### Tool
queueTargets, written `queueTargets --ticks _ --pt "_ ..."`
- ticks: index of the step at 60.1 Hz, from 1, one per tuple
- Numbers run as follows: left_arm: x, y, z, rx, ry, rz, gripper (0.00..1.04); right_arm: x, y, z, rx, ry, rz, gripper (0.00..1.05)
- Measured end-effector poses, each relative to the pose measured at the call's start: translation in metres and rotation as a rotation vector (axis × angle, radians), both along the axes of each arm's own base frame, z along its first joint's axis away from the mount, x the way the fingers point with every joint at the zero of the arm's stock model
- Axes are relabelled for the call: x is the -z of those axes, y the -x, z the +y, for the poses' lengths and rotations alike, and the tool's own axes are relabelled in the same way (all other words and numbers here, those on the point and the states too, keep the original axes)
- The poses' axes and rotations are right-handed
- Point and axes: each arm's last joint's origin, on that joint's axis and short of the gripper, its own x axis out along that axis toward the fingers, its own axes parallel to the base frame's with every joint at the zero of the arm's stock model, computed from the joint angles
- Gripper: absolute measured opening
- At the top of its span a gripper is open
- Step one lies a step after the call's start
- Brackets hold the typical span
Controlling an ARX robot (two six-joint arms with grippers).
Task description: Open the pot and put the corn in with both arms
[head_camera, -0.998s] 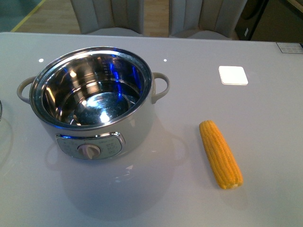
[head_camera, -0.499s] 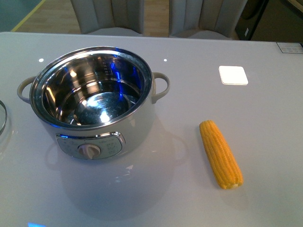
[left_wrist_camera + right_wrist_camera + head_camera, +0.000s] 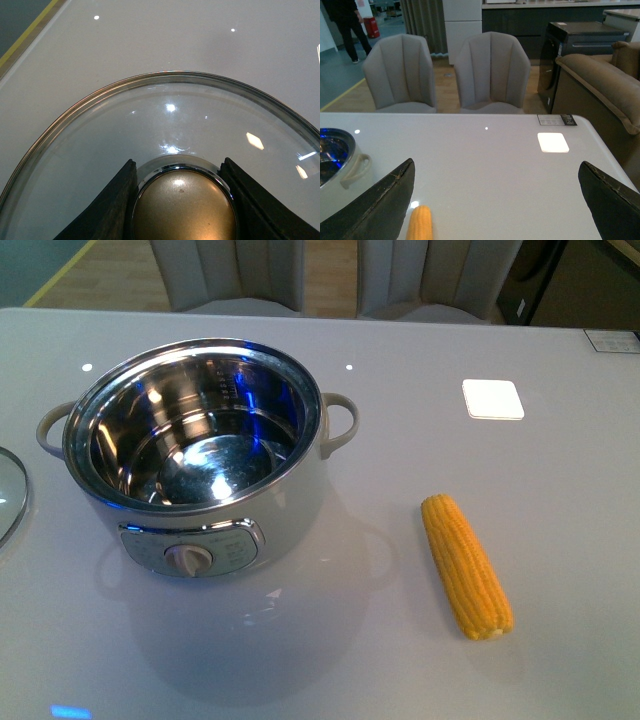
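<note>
The pot [image 3: 295, 505] is standing uncovered on the pale table [image 3: 560, 490]. Its dial panel is facing the camera and one loop handle is showing on each side. Blue glints are being thrown back from its shiny steel bowl.

The corn [image 3: 466, 566] is lying flat on the table to the right of the pot, well apart from it. Its tapered tip is pointing away from the camera and its cut end is nearer the camera. It is not being touched by anything.

The glass lid [image 3: 165, 120] is being held off to the left of the pot, clear of its rim, with only a sliver of it caught at the edge of the front view. Its brass-coloured knob [image 3: 184, 207] is being clamped between the two fingers of the left gripper [image 3: 178, 165], one finger pressed to each side. Whether the lid's rim is touching the table cannot be told.

The right gripper [image 3: 495, 165] is being held above the table to the right of the pot, on the corn's side. Its jaws are spread wide and nothing is being gripped between them.

A white square [image 3: 492, 399] is lying on the table further right of the pot and further back than the corn. Two grey chairs [image 3: 492, 70] are standing behind the pot, at the table's far edge.
</note>
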Motion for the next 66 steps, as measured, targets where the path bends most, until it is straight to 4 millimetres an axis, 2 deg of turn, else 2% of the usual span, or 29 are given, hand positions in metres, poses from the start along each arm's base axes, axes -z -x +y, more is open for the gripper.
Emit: queueTargets --ticks 23,41,46,54,66 --pt "0.004 0.001 -0.001 0.0 -0.007 -0.029 0.45 0.0 0.0 0.0 0.0 0.0 0.0 0.96" --pt "0.004 0.001 0.0 -0.01 -0.02 -0.03 0.9 0.0 0.0 0.0 0.0 0.0 0.0 0.96" --pt "0.001 0.001 0.0 -0.009 -0.026 -0.033 1.0 0.0 0.0 0.0 0.0 0.0 0.0 0.96" --pt "-0.012 -0.001 0.0 -0.007 -0.039 -0.05 0.98 0.0 0.0 0.0 0.0 0.0 0.0 0.96" --pt "-0.042 -0.001 -0.002 -0.004 -0.062 -0.083 0.98 0.0 0.0 0.0 0.0 0.0 0.0 0.96"
